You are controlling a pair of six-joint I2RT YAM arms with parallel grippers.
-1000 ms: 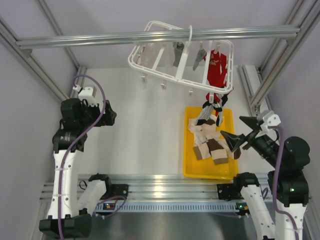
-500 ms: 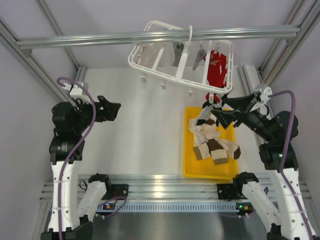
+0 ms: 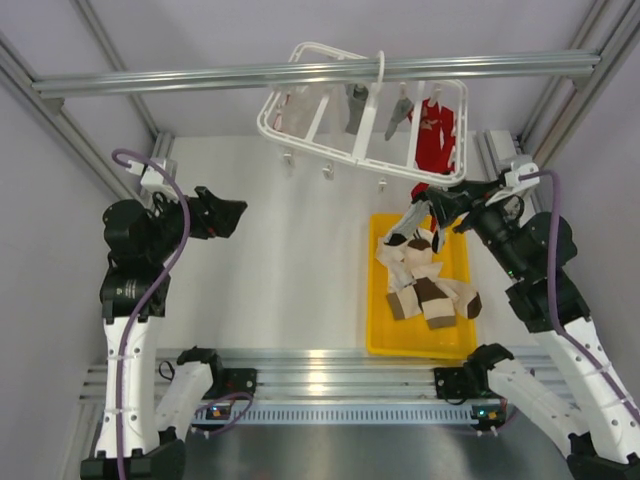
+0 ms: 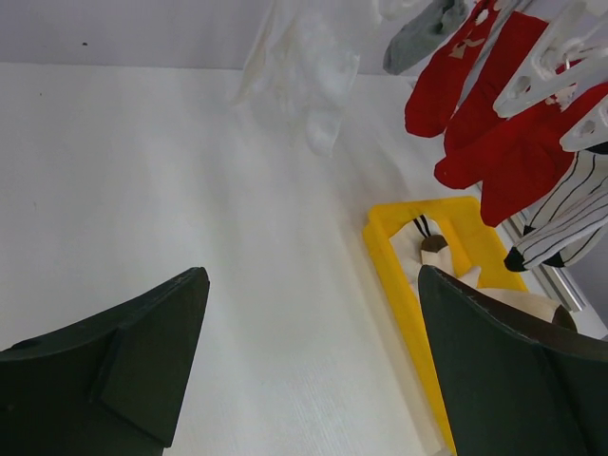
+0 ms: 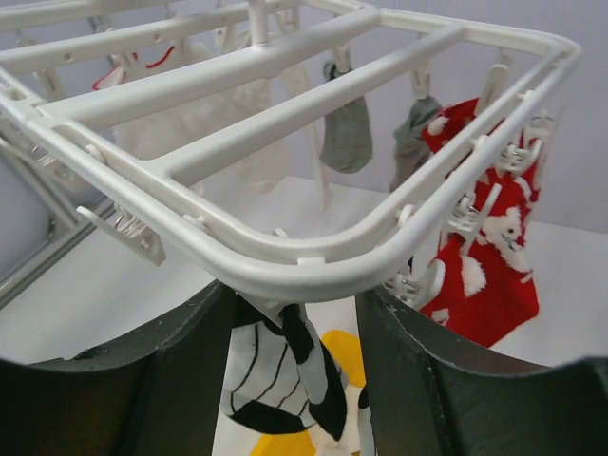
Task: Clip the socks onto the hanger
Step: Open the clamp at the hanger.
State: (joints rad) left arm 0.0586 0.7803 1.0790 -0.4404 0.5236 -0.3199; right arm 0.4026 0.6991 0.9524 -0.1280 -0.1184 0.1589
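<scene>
The white hanger (image 3: 310, 143) hangs from the top rail with a red garment (image 3: 436, 135) clipped at its right. Several cream and brown socks (image 3: 430, 292) lie in the yellow tray (image 3: 378, 335). My right gripper (image 3: 428, 212) is open and raised to the hanger's near right corner. In the right wrist view its fingers (image 5: 294, 294) stand either side of the frame's curved corner (image 5: 313, 271) and a striped sock (image 5: 275, 380) hanging just below the frame. My left gripper (image 3: 232, 218) is open and empty over bare table (image 4: 312, 275).
Small grey socks (image 5: 347, 133) and a pale garment (image 4: 304, 66) hang from the hanger's far clips. The striped sock (image 4: 560, 228) and the tray (image 4: 399, 275) lie to the right of the left gripper. Aluminium rails run along the table's sides and across the top.
My right gripper has swung up and leftward from above the tray's right side to the hanger's near right corner. My left gripper has shifted slightly to the right.
</scene>
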